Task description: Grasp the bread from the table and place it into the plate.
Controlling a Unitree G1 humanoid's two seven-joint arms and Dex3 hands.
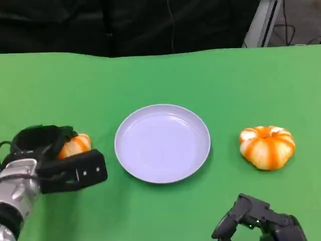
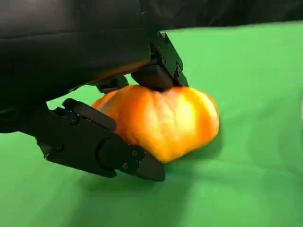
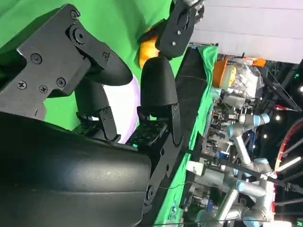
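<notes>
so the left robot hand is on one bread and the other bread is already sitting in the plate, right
Not quite. The left robot hand is on one bread, but the other bread lies on the green table, apart from the plate, beside it on the right-arm side. The head view shows this.

You're looking at a robotics lab, not a home or kitchen. The worktop [image 1: 150, 75] is covered in plain bright-green cloth with a black curtain [image 1: 125, 25] hung behind its far edge. Past the worktop's side, the right wrist view shows several grey-and-blue robot arms [image 3: 246, 142] on stands, cluttered benches [image 3: 236, 71] and loose cables under ceiling lights
</notes>
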